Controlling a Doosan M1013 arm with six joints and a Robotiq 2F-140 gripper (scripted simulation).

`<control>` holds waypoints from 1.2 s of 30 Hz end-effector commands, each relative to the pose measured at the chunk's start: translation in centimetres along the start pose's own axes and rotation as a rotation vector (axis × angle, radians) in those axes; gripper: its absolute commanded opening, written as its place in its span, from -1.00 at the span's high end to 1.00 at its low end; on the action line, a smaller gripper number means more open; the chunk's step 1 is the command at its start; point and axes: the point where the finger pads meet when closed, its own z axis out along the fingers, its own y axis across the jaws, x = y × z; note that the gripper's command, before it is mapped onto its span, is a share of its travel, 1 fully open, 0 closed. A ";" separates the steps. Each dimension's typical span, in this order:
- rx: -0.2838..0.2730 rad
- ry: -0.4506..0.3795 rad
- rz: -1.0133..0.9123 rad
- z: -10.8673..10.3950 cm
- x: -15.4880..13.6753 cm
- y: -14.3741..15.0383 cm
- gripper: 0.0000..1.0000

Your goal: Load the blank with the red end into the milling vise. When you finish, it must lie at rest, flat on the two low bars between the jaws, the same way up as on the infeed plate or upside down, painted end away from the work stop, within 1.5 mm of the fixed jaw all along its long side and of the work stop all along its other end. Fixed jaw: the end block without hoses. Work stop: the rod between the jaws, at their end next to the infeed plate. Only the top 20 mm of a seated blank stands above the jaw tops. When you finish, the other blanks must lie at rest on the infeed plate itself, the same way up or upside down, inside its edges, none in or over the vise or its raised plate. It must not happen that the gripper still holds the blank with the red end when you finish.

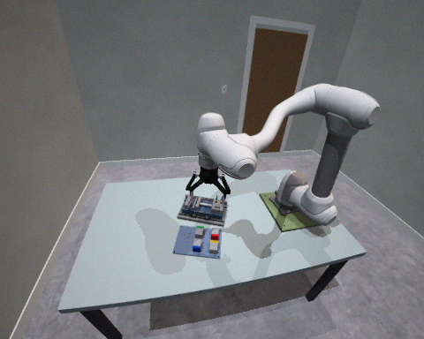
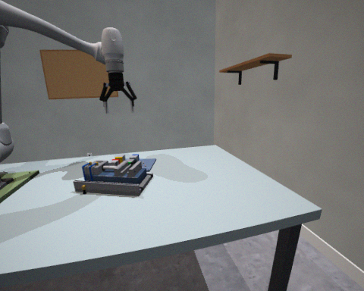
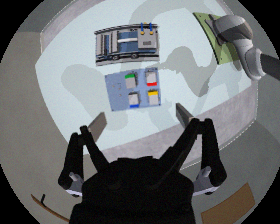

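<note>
The blank with the red end (image 1: 215,231) (image 3: 151,77) lies on the blue infeed plate (image 1: 181,245) (image 3: 114,101), its red end facing the yellow-ended blank (image 1: 213,248) (image 3: 153,99). Green-ended (image 1: 200,233) (image 3: 131,82) and blue-ended (image 1: 197,244) (image 3: 134,97) blanks lie beside them. The vise (image 1: 200,218) (image 2: 105,186) (image 3: 127,59) stands beside the plate. Its fixed jaw (image 2: 135,170) is the end block without hoses; no blank shows between the jaws. The work stop is too small to tell. My gripper (image 1: 209,194) (image 2: 120,112) (image 3: 141,111) is open and empty, high above the table.
The hose block (image 1: 217,205) (image 3: 147,40) stands at the vise's end nearer the robot base, its blue hoses sticking up. The green base plate (image 1: 291,224) (image 2: 20,183) bears the arm. A wall shelf (image 2: 257,62) is far from the gripper.
</note>
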 end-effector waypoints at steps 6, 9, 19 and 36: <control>0.000 0.000 0.000 0.0 0.0 0.1 -1.00; 0.000 0.000 0.000 0.0 0.0 0.1 -1.00; 0.000 0.000 0.000 0.0 0.0 0.2 -1.00; 0.000 0.000 0.000 0.0 -4.9 0.0 -1.00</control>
